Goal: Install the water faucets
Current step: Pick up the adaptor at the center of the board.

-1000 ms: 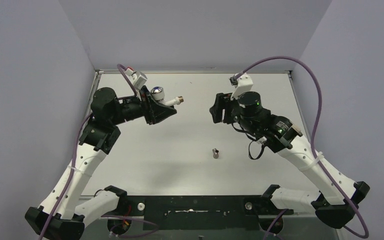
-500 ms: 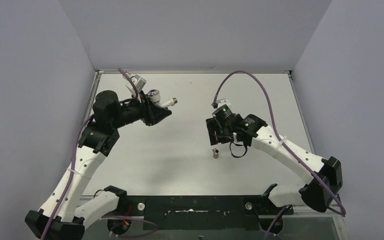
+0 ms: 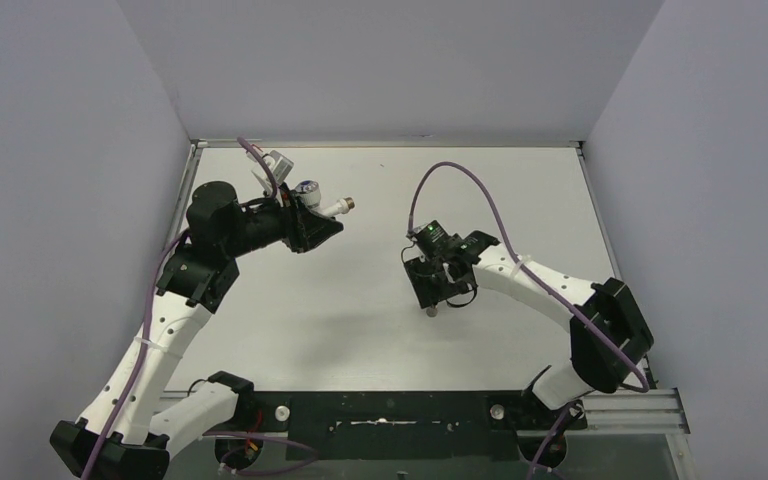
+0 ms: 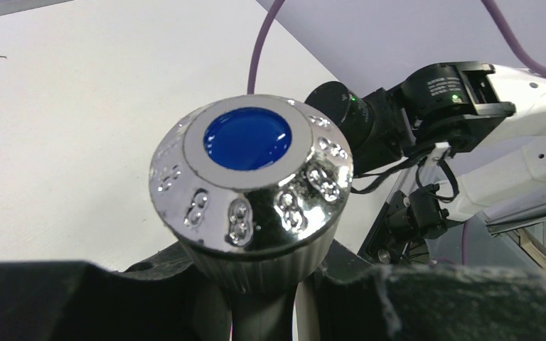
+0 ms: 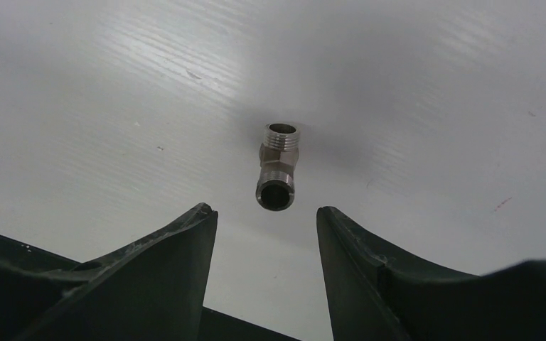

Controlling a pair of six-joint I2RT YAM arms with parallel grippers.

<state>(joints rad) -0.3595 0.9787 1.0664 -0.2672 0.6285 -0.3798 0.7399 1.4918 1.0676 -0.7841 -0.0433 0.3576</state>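
Observation:
The water faucet is a white tap body with a round chrome knob bearing a blue dot. It is held off the table at the back left, its brass-tipped spout pointing right. My left gripper is shut on its body below the knob, and the fingers hide most of that body in the left wrist view. A small grey metal threaded fitting lies on the table near the centre. My right gripper hovers low over it, open, with the fitting just beyond the fingertips and untouched.
Grey walls close in the white table on the left, back and right. A black rail with the arm bases runs along the near edge. A purple cable loops above the right wrist.
The right arm has swung down and forward from the back right to just over the fitting. The left gripper drew the faucet slightly left, then held still.

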